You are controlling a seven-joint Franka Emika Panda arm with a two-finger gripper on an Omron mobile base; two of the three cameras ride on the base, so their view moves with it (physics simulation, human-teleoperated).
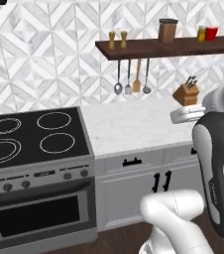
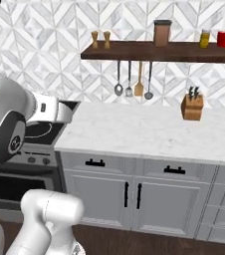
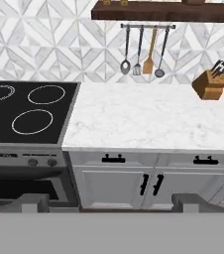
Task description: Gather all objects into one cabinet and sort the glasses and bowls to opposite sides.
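Fingers (image 3: pixel 109 203) spread and empty; raise the hand toward the glossy red cup (image 2: pixel 224 38) on the dark wooden shelf (image 2: pixel 159 51), right of the yellow jar (image 2: pixel 205 38).

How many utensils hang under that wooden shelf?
4, in a row on the rail under the shelf: a ladle, a small spatula, a wooden spatula, and a spoon.

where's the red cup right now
The red cup sits on the dark wooden shelf in both base views, just right of the yellow jar.
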